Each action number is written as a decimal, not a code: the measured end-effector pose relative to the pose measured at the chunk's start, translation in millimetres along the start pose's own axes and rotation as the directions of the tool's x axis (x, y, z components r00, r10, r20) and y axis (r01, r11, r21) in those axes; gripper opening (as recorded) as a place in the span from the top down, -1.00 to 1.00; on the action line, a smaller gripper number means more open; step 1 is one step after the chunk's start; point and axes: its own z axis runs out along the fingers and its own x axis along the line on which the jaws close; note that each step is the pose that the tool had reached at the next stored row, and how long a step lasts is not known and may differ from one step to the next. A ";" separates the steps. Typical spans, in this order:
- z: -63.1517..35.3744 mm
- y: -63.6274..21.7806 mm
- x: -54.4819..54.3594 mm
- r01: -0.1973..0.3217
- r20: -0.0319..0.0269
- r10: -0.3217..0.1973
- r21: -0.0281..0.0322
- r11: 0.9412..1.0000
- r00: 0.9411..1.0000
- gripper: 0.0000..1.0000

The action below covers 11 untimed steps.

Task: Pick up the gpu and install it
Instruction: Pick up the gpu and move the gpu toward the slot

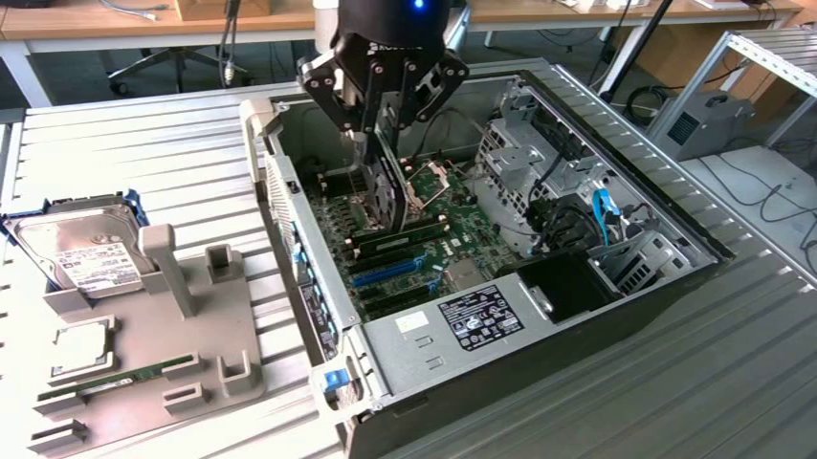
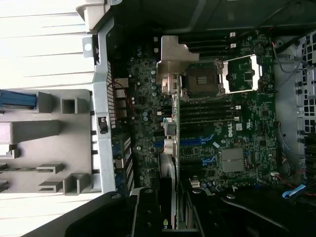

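Pincer [image 2: 170,217] clamping gpu [image 2: 173,61] edge-on, inside open computer case [image 1: 549,373], above motherboard [image 2: 232,133]

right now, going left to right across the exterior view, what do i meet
hard drive → grey parts stand → gpu held in the gripper → metal drive cage → blue cable

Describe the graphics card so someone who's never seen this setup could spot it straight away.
Find the open computer case lying on the metal table. Over its motherboard hangs the black gripper, clamped on the gpu, a thin card held on edge. Its silver end bracket and that grip set it apart from everything fitted around it.
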 end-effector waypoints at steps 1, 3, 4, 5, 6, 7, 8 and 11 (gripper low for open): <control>0.5 0.0 -0.9 0.000 0.000 0.000 0.000 1.000 1.000 0.47; 2.0 0.1 -2.3 0.000 0.000 0.000 0.000 1.000 1.000 0.47; 2.8 0.1 -3.1 0.000 0.000 0.000 0.000 1.000 1.000 0.47; 3.8 0.1 -3.8 0.000 0.000 0.000 0.000 1.000 1.000 0.47; 4.8 0.2 -4.6 0.000 0.000 0.000 0.000 1.000 1.000 0.47; 5.8 0.2 -5.3 0.000 0.000 0.000 0.000 1.000 1.000 0.47; 6.8 0.2 -6.2 0.000 0.000 0.000 0.000 1.000 1.000 0.47; 9.2 0.4 -10.0 0.000 0.000 0.000 0.002 1.000 1.000 0.47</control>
